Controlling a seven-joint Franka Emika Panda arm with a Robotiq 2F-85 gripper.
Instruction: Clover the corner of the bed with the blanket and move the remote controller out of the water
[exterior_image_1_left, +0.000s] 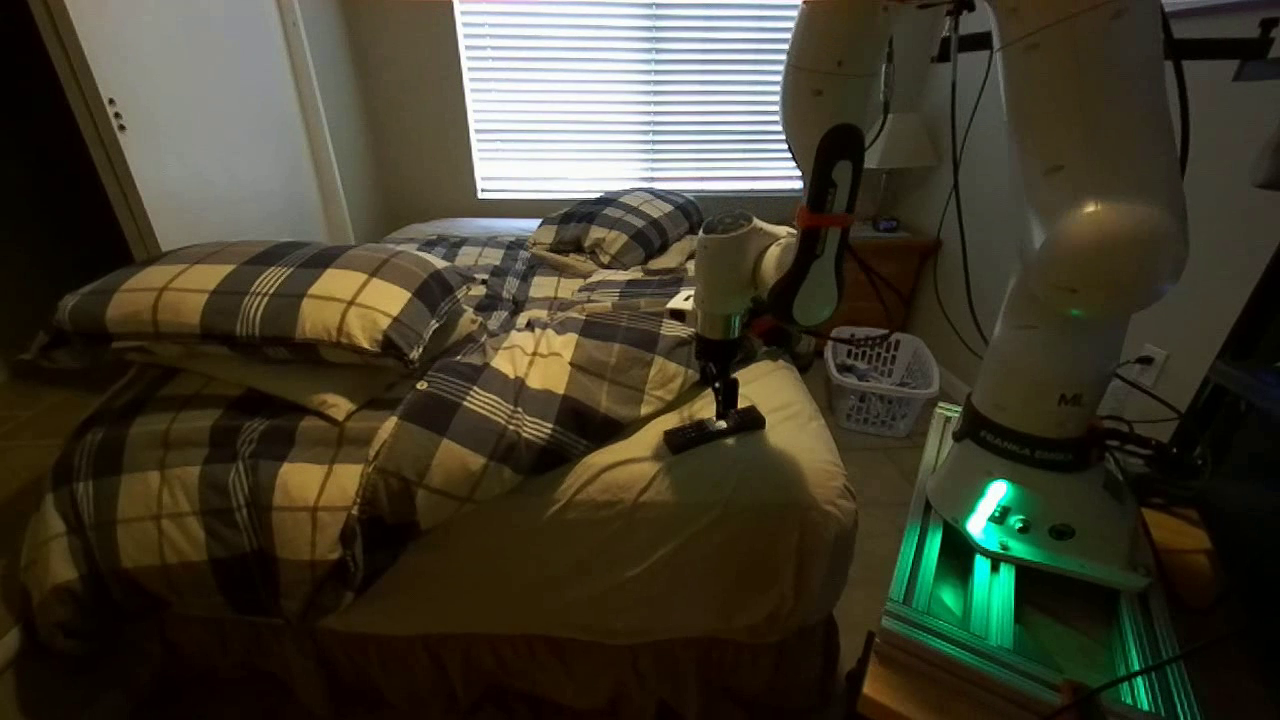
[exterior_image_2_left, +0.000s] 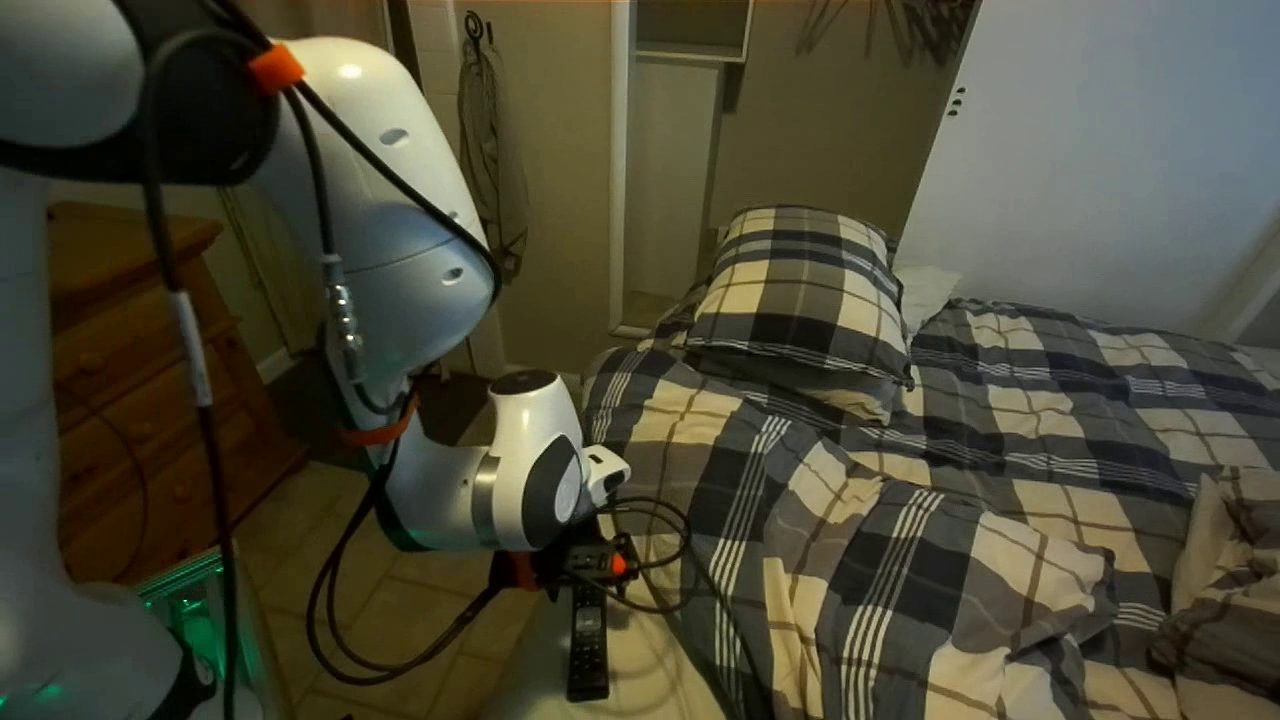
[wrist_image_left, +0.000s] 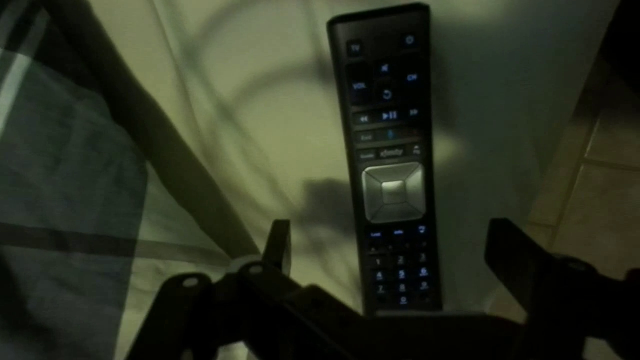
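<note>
On the uncovered corner of the bed, near the blanket, lies the remote, with the pincer spread on either side (presumably to suit a hold across its width).

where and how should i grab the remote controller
Best, I'd judge, across the middle of the remote controller, at its silver pad, from straight above, closing on both long edges. It lies buttons up on the mattress, long and narrow, and the open gripper spans its width.
</note>
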